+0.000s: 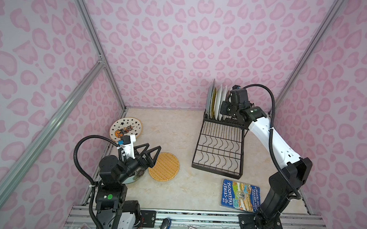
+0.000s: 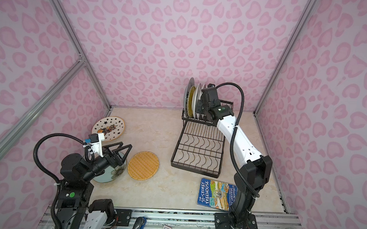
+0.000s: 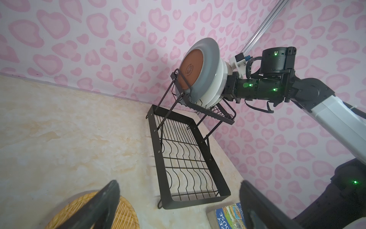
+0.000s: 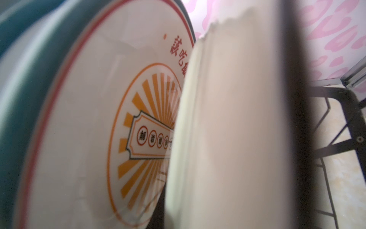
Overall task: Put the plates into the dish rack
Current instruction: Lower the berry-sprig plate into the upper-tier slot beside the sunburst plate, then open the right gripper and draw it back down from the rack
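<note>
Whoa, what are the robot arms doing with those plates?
The right gripper holds a cream plate upright at the raised basket of the dish rack, beside plates already standing there. The left gripper hangs open near the orange woven plate. That one, the star plate and the floral plate lie on the table.

The left arm (image 1: 119, 169) sits folded low near its base, elbow tucked, with the wrist roughly level and aimed to the right in both top views. The left gripper (image 1: 153, 145) (image 2: 125, 144) stands wide open, its 2 black triangular fingers (image 3: 107, 200) well apart. The right arm (image 1: 271, 141) rises from its base, bends at a high elbow (image 1: 291, 176), and stretches its white forearm far toward the back. Its wrist (image 1: 253, 113) turns left in both top views. The right gripper (image 3: 227, 88) has its jaws drawn almost together; in the right wrist view 1 finger (image 4: 293, 119) shows as a dark blurred band
</note>
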